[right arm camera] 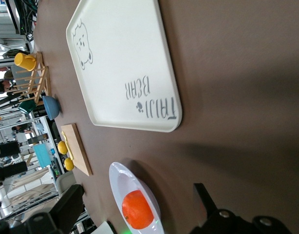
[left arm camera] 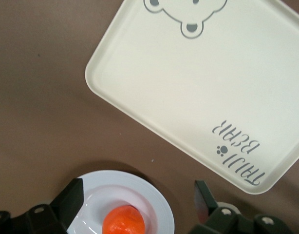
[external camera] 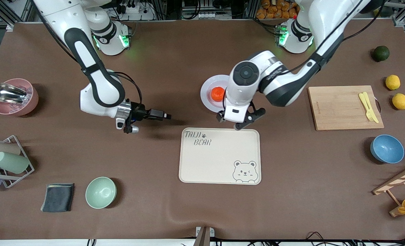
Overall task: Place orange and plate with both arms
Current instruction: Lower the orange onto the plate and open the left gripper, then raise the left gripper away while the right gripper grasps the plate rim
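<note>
The pale plate (external camera: 207,95) lies on the brown table, farther from the front camera than the cream bear tray (external camera: 219,160). The orange (external camera: 218,93) sits on the plate. My left gripper (external camera: 230,121) hangs open and empty over the table between the plate and the tray. In the left wrist view the plate (left arm camera: 159,204) and the orange (left arm camera: 123,222) show between its fingers (left arm camera: 71,200). My right gripper (external camera: 166,116) is open and empty, well above the table beside the tray's corner, toward the right arm's end. Its wrist view shows the plate (right arm camera: 121,178) and the orange (right arm camera: 136,209).
A wooden cutting board (external camera: 339,109) with yellow cutlery (external camera: 368,106), two yellow fruits (external camera: 392,82), a dark green fruit (external camera: 381,53) and a blue bowl (external camera: 387,148) lie toward the left arm's end. A mint bowl (external camera: 100,192), grey cloth (external camera: 57,197), cup rack (external camera: 4,160) and pink bowl (external camera: 14,96) lie toward the right arm's end.
</note>
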